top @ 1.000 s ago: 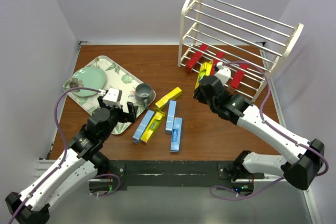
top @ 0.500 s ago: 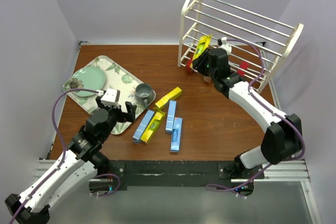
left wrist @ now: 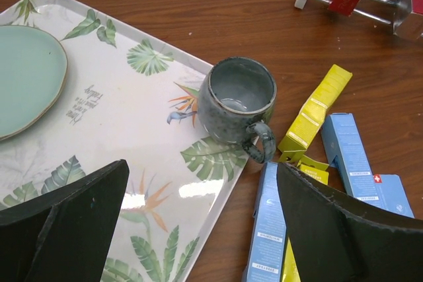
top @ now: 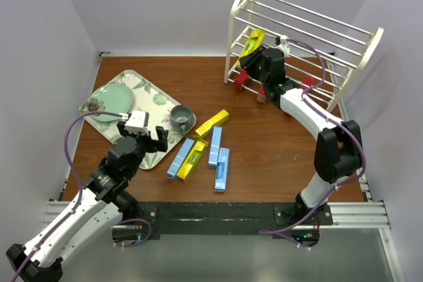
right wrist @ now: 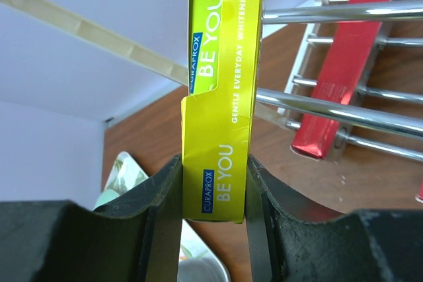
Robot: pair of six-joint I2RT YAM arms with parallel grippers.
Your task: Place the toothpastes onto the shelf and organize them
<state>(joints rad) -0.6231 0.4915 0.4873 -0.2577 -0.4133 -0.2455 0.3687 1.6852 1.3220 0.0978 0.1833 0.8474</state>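
**Right claw at shelf with yellow box**

Right claw [right wrist: 213, 183] pinching a yellow toothpaste box [right wrist: 221, 97] by its near end. The box is raised at the left end of the shelf [top: 231, 28], lying against the rods. Red boxes [right wrist: 337, 77] lie on the bottom tier. Left claw [left wrist: 203, 165] spread wide, gripping nothing, above the leaf tray [left wrist: 132, 117], near the grey mug [left wrist: 234, 100]. Blue and yellow boxes [top: 215, 146] lie loose on the surface [top: 277, 150].

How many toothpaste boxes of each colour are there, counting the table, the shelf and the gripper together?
Red boxes: 3
Yellow boxes: 3
Light blue boxes: 3
Total: 9
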